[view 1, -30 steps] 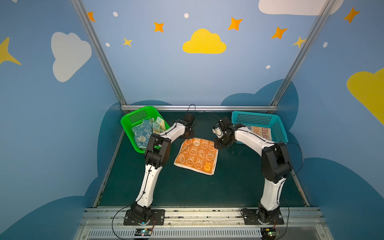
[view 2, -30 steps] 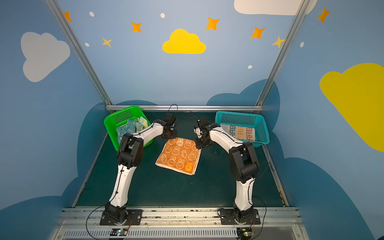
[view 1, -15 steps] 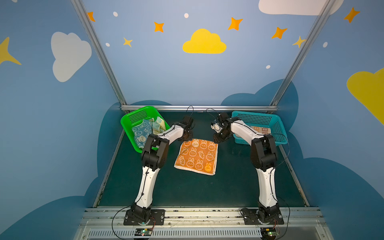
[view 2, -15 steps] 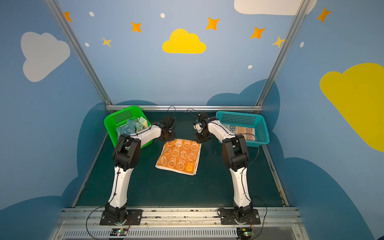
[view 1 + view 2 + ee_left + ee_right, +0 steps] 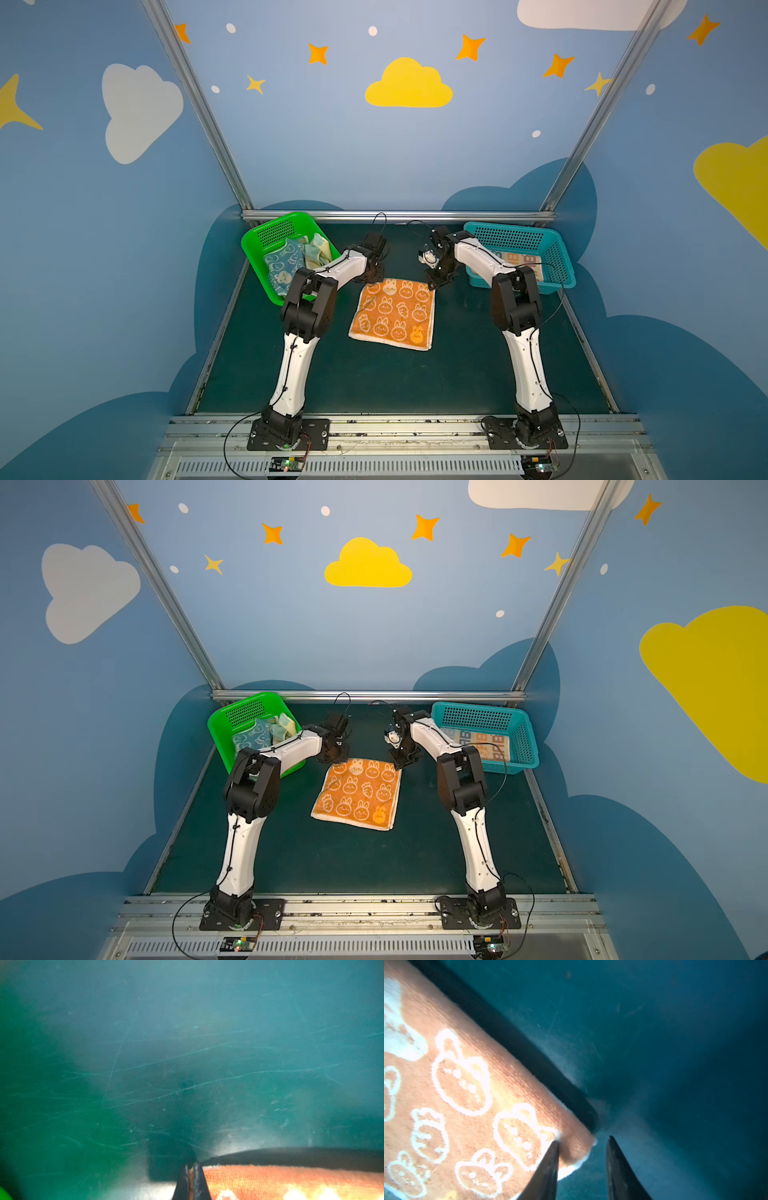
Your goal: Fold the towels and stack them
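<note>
**Bimanual cell, both arms at the far edge of one towel.** An orange towel (image 5: 392, 313) (image 5: 357, 794), patterned with white rabbits and carrots, lies spread flat on the dark green mat (image 5: 374, 382) between the two arms. It lies slightly askew, and its white underside shows along the near edge.

The left gripper (image 5: 371, 282) (image 5: 336, 759) is down at the towel's far-left corner. In the left wrist view its tips (image 5: 192, 1167) are pressed together on the corner of the cloth (image 5: 291, 1182). The edge beside them is lifted enough to cast a dark shadow on the mat.

The right gripper (image 5: 432, 286) (image 5: 402, 766) is down at the far-right corner. In the right wrist view its jaws stand apart and straddle that corner (image 5: 582, 1139). One fingertip (image 5: 553, 1147) presses on the cloth (image 5: 467, 1095) and the other stands on bare mat just beyond it. Nothing is clamped on this side.

At the far left, the green basket (image 5: 291, 224) holds a crumpled blue towel (image 5: 284, 262) and a pale yellow towel (image 5: 318, 251) side by side. At the far right, the teal basket (image 5: 557, 257) holds a folded towel (image 5: 519, 259) with orange and blue lettering, lying flat on the basket floor. Both baskets sit well apart from the orange towel.
</note>
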### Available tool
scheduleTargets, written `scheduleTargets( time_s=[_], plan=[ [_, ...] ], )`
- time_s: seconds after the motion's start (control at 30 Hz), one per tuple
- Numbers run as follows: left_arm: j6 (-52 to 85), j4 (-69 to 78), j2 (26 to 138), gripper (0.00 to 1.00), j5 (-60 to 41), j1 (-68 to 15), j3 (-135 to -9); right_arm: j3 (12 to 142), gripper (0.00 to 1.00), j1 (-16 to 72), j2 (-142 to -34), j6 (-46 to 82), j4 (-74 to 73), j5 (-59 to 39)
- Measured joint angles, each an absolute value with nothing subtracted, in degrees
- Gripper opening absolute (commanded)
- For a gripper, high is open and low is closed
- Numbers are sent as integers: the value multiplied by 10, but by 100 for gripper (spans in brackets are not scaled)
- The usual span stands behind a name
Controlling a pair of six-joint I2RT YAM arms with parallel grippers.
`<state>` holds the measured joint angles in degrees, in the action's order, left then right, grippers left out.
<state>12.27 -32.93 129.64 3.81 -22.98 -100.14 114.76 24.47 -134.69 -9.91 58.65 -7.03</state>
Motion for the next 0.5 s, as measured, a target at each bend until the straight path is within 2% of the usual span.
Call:
scheduleTargets(
  time_s=[0.17,0.27,0.33,0.5],
  plan=[
    [123,-334,1296,4,40,-229,-1002,1157,31,244,-1355,-101,599,-71],
    [123,-336,1296,4,40,-229,-1002,1164,41,244,-1359,-104,603,-72],
    [123,-339,1296,4,41,-229,-1003,1165,45,244,-1359,-107,603,-77],
    [123,-342,1296,4,41,-228,-1004,1195,45,244,-1365,-110,612,-92]
  ],
)
